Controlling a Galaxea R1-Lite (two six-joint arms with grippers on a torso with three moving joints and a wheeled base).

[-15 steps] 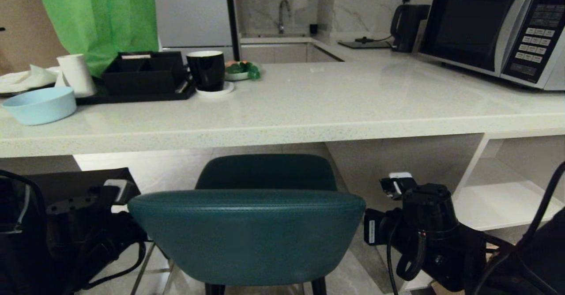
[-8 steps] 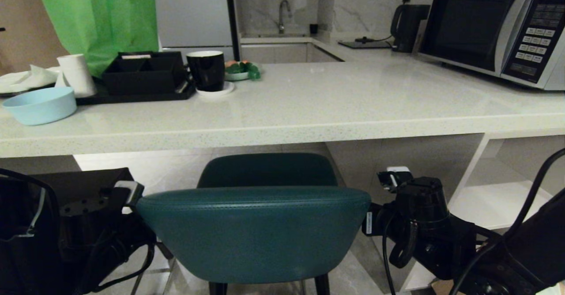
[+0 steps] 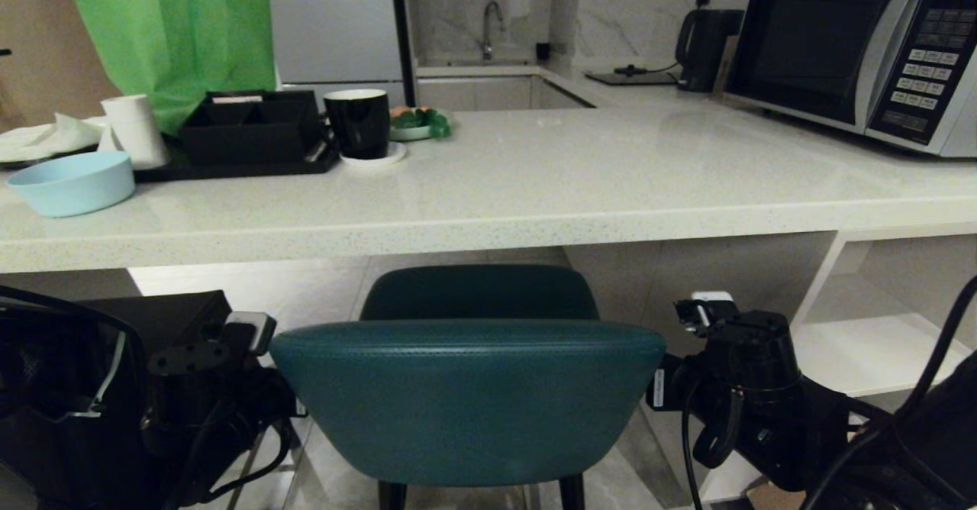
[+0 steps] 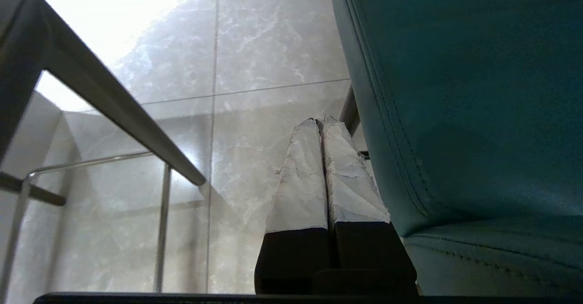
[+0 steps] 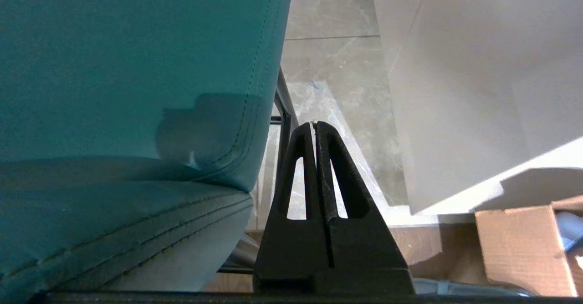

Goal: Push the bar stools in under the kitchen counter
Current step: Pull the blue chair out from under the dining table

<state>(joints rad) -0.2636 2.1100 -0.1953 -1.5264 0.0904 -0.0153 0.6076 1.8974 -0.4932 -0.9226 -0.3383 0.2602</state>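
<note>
The teal bar stool (image 3: 465, 395) stands in front of me, its seat (image 3: 477, 292) partly under the kitchen counter (image 3: 534, 182). My left arm (image 3: 206, 372) is low at the left end of the stool's backrest. Its gripper (image 4: 320, 121) is shut and empty, pointing at the floor close beside the teal padding (image 4: 455, 90). My right arm (image 3: 748, 372) is at the right end of the backrest. The right gripper (image 5: 314, 124) is shut and empty beside the stool's side (image 5: 136, 67). A dark grey stool (image 3: 160, 308) shows behind my left arm, and its angular leg (image 4: 114, 108) is near the left gripper.
On the counter are a blue bowl (image 3: 72, 182), a black tray with a box (image 3: 244, 132), a black mug (image 3: 359, 122) and a microwave (image 3: 862, 44). White shelving (image 3: 878, 342) and a slab panel (image 5: 455, 90) stand right of the stool. A cardboard box (image 5: 524, 249) lies on the floor.
The teal stool's backrest has shifted to the right in the head view. My left arm has swung right along with its left end, and my right arm has also moved slightly right.
</note>
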